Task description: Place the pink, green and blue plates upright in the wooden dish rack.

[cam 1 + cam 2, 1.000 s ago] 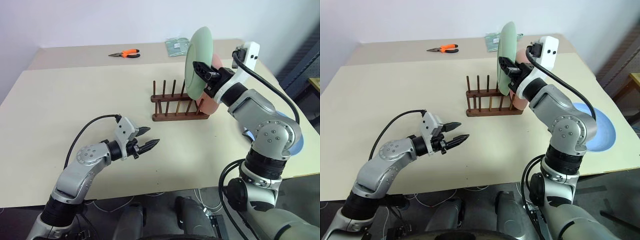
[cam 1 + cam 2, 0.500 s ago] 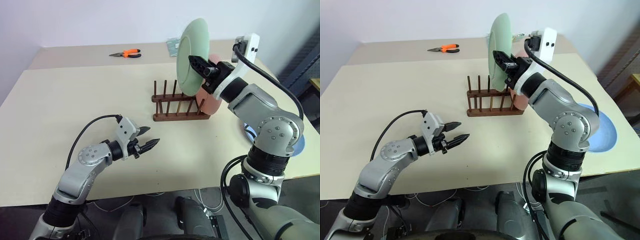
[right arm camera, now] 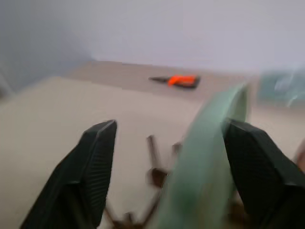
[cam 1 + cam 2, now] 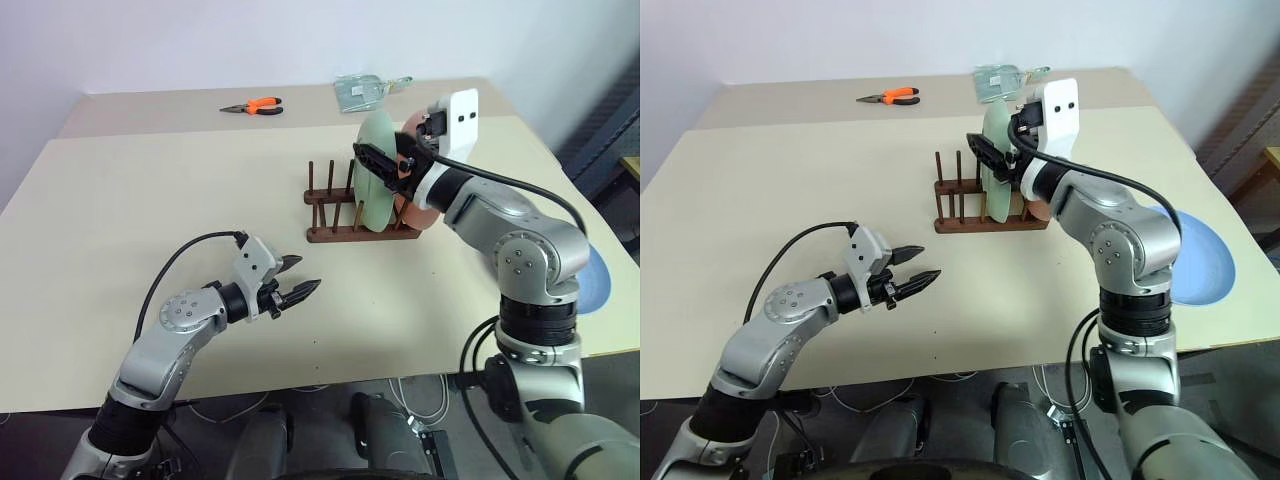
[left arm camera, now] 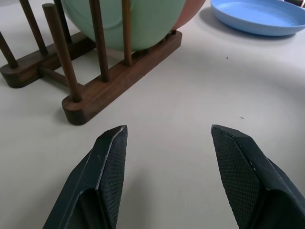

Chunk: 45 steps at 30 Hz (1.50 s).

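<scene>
Table (image 4: 150, 200): beige, carries everything. Wooden dish rack (image 4: 335, 232) sits toward its far side. Green plate (image 4: 373, 185) stands upright between the pegs, just beside the pink plate (image 4: 425, 210), which occupies the slot at the rack's right end. Blue plate (image 4: 1202, 265) lies flat near the table's right edge, well apart from the rack.

Right gripper (image 4: 385, 165): fingers spread wide either side of the green plate's upper rim, one finger (image 3: 90, 167) clear of it; contact on the other side unclear.

Left gripper (image 4: 297, 280): fingers moderately apart, empty, hovering above bare table nearer the robot.

Step in hand, judged: releasing the green plate. To do well: withdraw straight up and back along the plate's plane, avoiding the rim and pegs, so neither plate tips; then go for the blue plate.
</scene>
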Available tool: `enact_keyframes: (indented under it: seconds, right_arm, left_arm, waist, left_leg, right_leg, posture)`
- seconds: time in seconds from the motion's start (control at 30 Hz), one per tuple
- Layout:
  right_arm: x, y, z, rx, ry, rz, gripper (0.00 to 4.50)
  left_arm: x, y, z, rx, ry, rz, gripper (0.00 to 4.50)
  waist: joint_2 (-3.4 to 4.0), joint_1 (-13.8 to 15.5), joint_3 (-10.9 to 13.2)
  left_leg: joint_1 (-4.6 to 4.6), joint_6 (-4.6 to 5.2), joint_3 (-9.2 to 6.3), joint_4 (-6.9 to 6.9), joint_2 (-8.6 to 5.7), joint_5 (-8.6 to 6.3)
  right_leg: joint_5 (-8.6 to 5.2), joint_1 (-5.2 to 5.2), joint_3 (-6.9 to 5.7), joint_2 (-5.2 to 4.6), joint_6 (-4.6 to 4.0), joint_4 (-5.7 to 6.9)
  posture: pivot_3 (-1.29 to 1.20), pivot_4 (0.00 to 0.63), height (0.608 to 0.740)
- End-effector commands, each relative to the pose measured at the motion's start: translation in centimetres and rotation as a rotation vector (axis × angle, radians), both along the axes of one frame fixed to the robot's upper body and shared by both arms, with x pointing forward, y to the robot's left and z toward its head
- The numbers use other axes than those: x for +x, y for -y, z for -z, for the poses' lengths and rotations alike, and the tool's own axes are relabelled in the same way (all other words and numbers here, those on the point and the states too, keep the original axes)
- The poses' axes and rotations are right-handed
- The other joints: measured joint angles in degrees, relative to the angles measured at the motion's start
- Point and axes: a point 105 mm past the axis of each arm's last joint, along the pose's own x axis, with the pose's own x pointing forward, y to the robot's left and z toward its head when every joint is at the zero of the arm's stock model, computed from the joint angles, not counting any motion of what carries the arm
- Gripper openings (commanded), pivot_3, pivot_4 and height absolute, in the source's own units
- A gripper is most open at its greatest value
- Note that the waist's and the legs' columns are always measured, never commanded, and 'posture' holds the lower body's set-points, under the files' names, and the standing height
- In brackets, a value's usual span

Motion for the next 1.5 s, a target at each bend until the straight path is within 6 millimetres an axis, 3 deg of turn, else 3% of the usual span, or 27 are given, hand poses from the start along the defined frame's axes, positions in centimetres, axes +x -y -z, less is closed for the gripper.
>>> enact_keyframes:
  seconds: [0.03, 0.1, 0.13, 0.23, 0.27, 0.3, 0.37, 0.43, 0.57, 0.7, 0.8, 1.03, 1.07, 1.23, 1.37, 1.5]
  right_arm:
    - [-2.8, 0.4, -4.9, -0.144, 0.340, -0.044, 3.22]
    - [-3.2, 2.5, -6.3, -0.143, 0.377, -0.024, 3.22]
    - [-3.2, 4.6, -6.9, -0.096, 0.351, 0.001, 3.22]
    - [-3.0, 10.9, -7.1, -0.067, 0.287, 0.172, 4.13]
    - [-2.9, 13.5, -5.7, -0.095, 0.208, 0.254, 4.46]
    - [-3.0, 15.1, -4.6, -0.114, 0.151, 0.304, 4.46]
    - [-3.8, 17.1, 0.3, -0.246, -0.032, 0.344, 4.46]
    - [-4.9, 17.6, 5.0, -0.327, -0.187, 0.346, 4.46]
    - [-6.3, 17.8, 9.9, -0.391, -0.329, 0.365, 4.46]
    - [-6.9, 18.6, 13.8, -0.470, -0.434, 0.420, 4.46]
    - [-6.8, 19.4, 15.2, -0.495, -0.470, 0.462, 3.61]
    - [-6.4, 21.0, 16.1, -0.540, -0.501, 0.524, 0.02]
    - [-6.3, 21.0, 16.1, -0.548, -0.498, 0.524, 0.02]
    - [-4.4, 20.4, 11.6, -0.603, -0.273, 0.540, 0.02]
    - [-1.9, 20.2, 1.4, -0.545, 0.110, 0.689, 0.02]
    - [-2.1, 17.1, -7.8, -0.371, 0.418, 0.640, 0.02]
  left_arm:
    - [-0.3, 0.2, -1.0, -0.004, 0.040, 0.014, 2.87]
    - [-0.3, 0.3, -0.9, -0.002, 0.039, 0.020, 2.87]
    - [-0.2, 0.4, -0.8, 0.003, 0.038, 0.027, 2.87]
    - [-0.1, 0.7, -0.6, 0.018, 0.037, 0.049, 2.87]
    - [-0.1, 0.9, -0.6, 0.017, 0.036, 0.060, 2.87]
    - [0.0, 1.0, -0.6, 0.017, 0.035, 0.067, 2.87]
    - [0.2, 1.2, -0.5, 0.018, 0.036, 0.084, 2.87]
    - [0.4, 1.5, -0.4, 0.022, 0.037, 0.099, 2.87]
    - [0.6, 1.8, -0.4, 0.025, 0.044, 0.113, 2.87]
    - [0.6, 1.8, -0.4, 0.028, 0.047, 0.121, 2.87]
    - [0.5, 1.8, -0.3, 0.035, 0.048, 0.123, 2.87]
    - [0.4, 1.7, -0.3, 0.030, 0.050, 0.112, 2.87]
    - [0.4, 1.7, -0.3, 0.030, 0.050, 0.111, 2.87]
    - [0.3, 1.5, -0.2, 0.031, 0.047, 0.108, 2.87]
    - [0.4, 1.3, -0.2, 0.033, 0.046, 0.101, 2.87]
    - [0.5, 1.2, -0.2, 0.032, 0.049, 0.093, 2.87]
  waist:
    - [-0.01, 0.1, 0.0]
    - [-0.05, 0.1, 0.0]
    - [-0.06, 0.2, 0.0]
    - [-0.12, 0.8, 0.0]
    - [-0.15, 1.0, 0.0]
    - [-0.18, 1.5, 0.0]
    - [-0.19, 1.8, 0.0]
    - [-0.17, 1.7, 0.0]
    - [0.27, 0.6, 0.1]
    - [0.22, 0.2, 0.1]
    - [0.15, 0.4, 0.1]
    - [0.12, 0.5, 0.1]
    - [0.11, 0.4, 0.1]
    - [0.11, 0.2, 0.1]
    - [0.26, 0.0, 0.2]
    - [0.22, 0.4, 0.2]
  left_leg:
    - [0.00, 0.00, 0.00, -0.01, 0.00, 0.00]
    - [0.00, 0.00, -0.01, 0.00, 0.01, 0.00]
    - [0.02, 0.00, -0.01, 0.01, 0.01, 0.00]
    - [0.02, 0.01, -0.03, 0.07, 0.00, -0.01]
    - [0.02, 0.03, -0.05, 0.09, -0.02, -0.01]
    - [0.05, 0.07, -0.05, 0.10, -0.04, -0.04]
    - [0.10, 0.16, -0.04, 0.09, -0.04, -0.09]
    - [0.10, 0.19, -0.02, 0.08, -0.05, -0.11]
    - [0.13, 0.21, 0.23, 0.10, -0.04, -0.12]
    - [0.18, 0.20, 0.20, 0.08, 0.01, -0.13]
    - [0.19, 0.20, 0.17, 0.15, -0.02, -0.13]
    - [0.18, 0.20, 0.13, 0.17, -0.08, -0.13]
    - [0.19, 0.20, 0.13, 0.17, -0.07, -0.13]
    - [0.19, 0.20, 0.13, 0.16, -0.07, -0.13]
    - [0.20, 0.20, 0.18, 0.17, -0.07, -0.12]
    - [0.17, 0.20, 0.10, 0.06, -0.05, -0.12]
  right_leg:
    - [0.00, 0.00, 0.00, 0.00, 0.01, 0.00]
    - [-0.01, 0.02, -0.01, 0.00, 0.03, -0.01]
    - [-0.01, 0.06, 0.00, 0.00, 0.02, -0.02]
    - [-0.01, 0.17, -0.01, -0.01, 0.00, -0.08]
    - [-0.01, 0.23, -0.02, -0.03, -0.01, -0.12]
    - [-0.02, 0.27, -0.03, -0.05, -0.01, -0.16]
    - [-0.02, 0.34, -0.04, -0.08, -0.03, -0.22]
    - [-0.04, 0.34, -0.05, -0.10, -0.03, -0.20]
    - [-0.06, 0.33, 0.09, -0.16, 0.05, -0.12]
    - [-0.09, 0.42, 0.03, -0.12, 0.07, -0.11]
    - [-0.08, 0.34, 0.02, -0.14, 0.07, -0.14]
    - [-0.08, 0.37, 0.01, -0.18, 0.08, -0.15]
    - [-0.08, 0.37, 0.01, -0.18, 0.08, -0.15]
    - [-0.08, 0.36, 0.00, -0.17, 0.09, -0.15]
    - [-0.07, 0.34, 0.02, -0.17, 0.09, -0.12]
    - [-0.06, 0.28, -0.01, -0.14, 0.08, -0.12]
  posture:
    - [0.00, 0.150, 0.740]
    - [0.00, 0.150, 0.740]
    - [0.00, 0.150, 0.740]
    - [0.00, 0.150, 0.740]
    - [0.00, 0.150, 0.740]
    - [0.00, 0.150, 0.740]
    - [0.00, 0.150, 0.740]
    - [0.00, 0.150, 0.740]
    - [0.00, 0.150, 0.740]
    - [0.00, 0.150, 0.740]
    - [0.00, 0.150, 0.740]
    - [0.00, 0.150, 0.740]
    - [0.00, 0.150, 0.740]
    - [0.00, 0.150, 0.740]
    - [0.00, 0.150, 0.740]
    - [0.00, 0.150, 0.740]
